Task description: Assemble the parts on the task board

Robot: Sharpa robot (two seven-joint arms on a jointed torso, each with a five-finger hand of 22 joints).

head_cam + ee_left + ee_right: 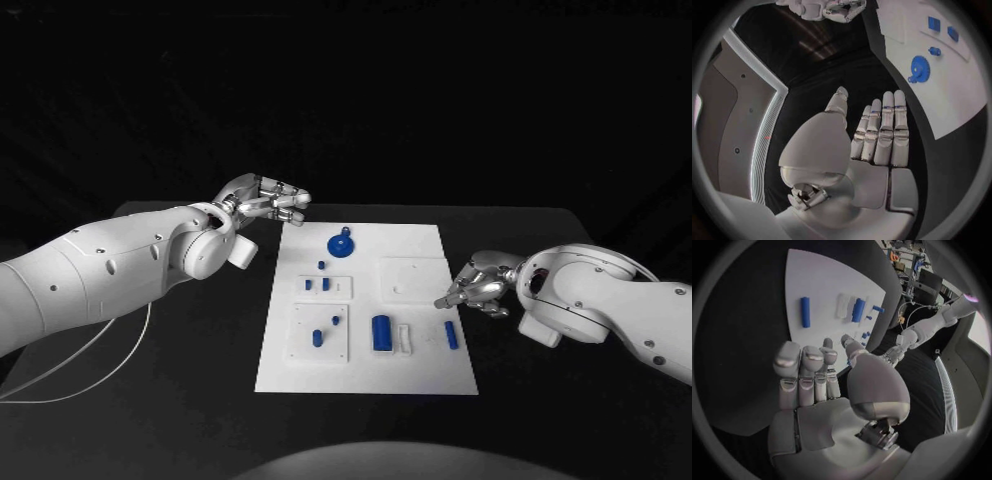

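The white task board (pixel 433 250) lies mid-table. On it are a blue gear (pixel 340 243), two small blue blocks (pixel 317 284), two small blue pegs (pixel 327 329), a blue cylinder (pixel 381 332) and a slim blue bar (pixel 451 335). My left hand (pixel 267 205) hovers off the board's far left corner, its fingers straight and apart with nothing in them (pixel 873 135). The gear (pixel 918 67) lies ahead of it. My right hand (pixel 473 285) is at the board's right edge, above the bar. Its fingers (pixel 811 370) are spread and hold nothing, with the bar (pixel 805 311) and cylinder (pixel 858 310) beyond them.
A white insert piece (pixel 408 338) lies between the cylinder and the bar. Raised white plates (pixel 408 276) sit on the board. A white cable (pixel 87 375) trails over the black table at the left. Bare table surrounds the board.
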